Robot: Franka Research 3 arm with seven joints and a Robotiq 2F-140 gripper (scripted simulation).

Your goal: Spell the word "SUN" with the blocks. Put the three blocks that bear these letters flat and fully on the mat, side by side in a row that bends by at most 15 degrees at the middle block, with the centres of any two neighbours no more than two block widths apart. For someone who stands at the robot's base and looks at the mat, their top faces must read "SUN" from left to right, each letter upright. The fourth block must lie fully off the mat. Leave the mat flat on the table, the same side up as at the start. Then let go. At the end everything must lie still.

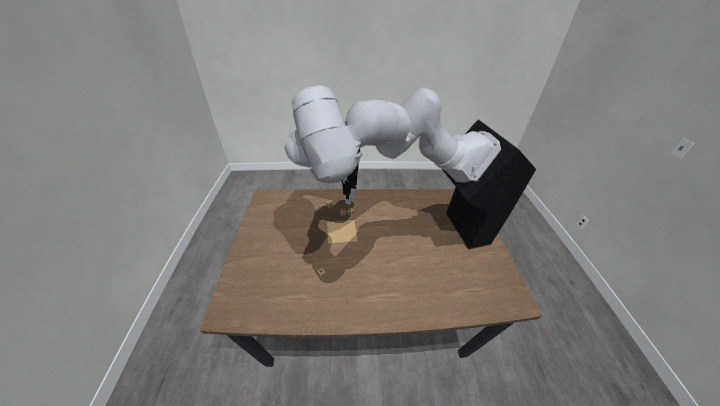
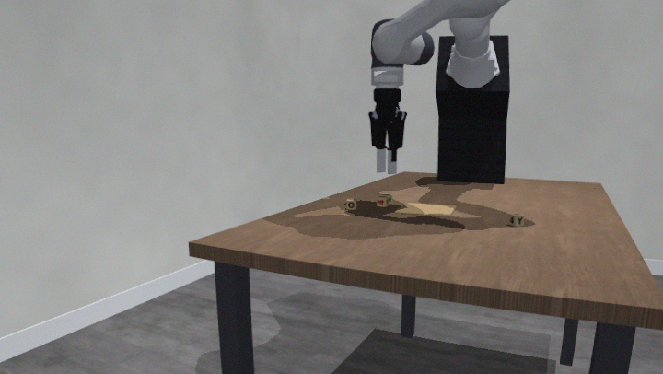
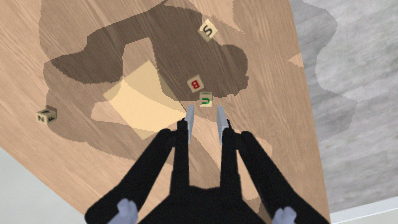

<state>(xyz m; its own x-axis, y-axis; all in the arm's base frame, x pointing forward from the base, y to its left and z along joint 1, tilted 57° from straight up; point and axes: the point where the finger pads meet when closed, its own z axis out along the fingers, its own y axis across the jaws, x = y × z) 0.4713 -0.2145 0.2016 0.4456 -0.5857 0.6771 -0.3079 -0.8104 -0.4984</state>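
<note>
Hovering near your desk's (image 1: 403,297) (image 2: 464,260) (image 3: 20,30) right edge: one gripper (image 1: 348,201) (image 2: 387,172) (image 3: 205,112), jaws slightly apart. Between that edge and your mat (image 1: 342,232) (image 2: 429,209) (image 3: 145,102): S block (image 1: 329,203) (image 2: 351,204) (image 3: 208,30), B block (image 1: 342,211) (image 2: 382,201) (image 3: 195,84), U block (image 1: 350,211) (image 2: 389,198) (image 3: 205,99).

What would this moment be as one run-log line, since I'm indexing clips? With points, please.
gripper (image 1: 347,203) (image 2: 387,172) (image 3: 205,112): partly open, holding nothing, above table | U block (image 1: 350,211) (image 3: 205,100): near fingers | mat (image 1: 342,232) (image 2: 429,208) (image 3: 145,102): no blocks on it

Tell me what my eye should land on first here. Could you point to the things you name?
Probably the big white arm (image 1: 375,122) (image 2: 424,23), reaching out over the wooden table (image 1: 403,292) (image 2: 464,260) from a black pedestal (image 1: 466,219) (image 2: 471,134). Next, perhaps, the pale yellow mat (image 1: 342,232) (image 2: 429,208) (image 3: 145,102) on the tabletop, with four small letter blocks around it, none on it. Above them hangs the black end effector (image 1: 347,202) (image 2: 387,172) (image 3: 205,112), gripping nothing.
</note>
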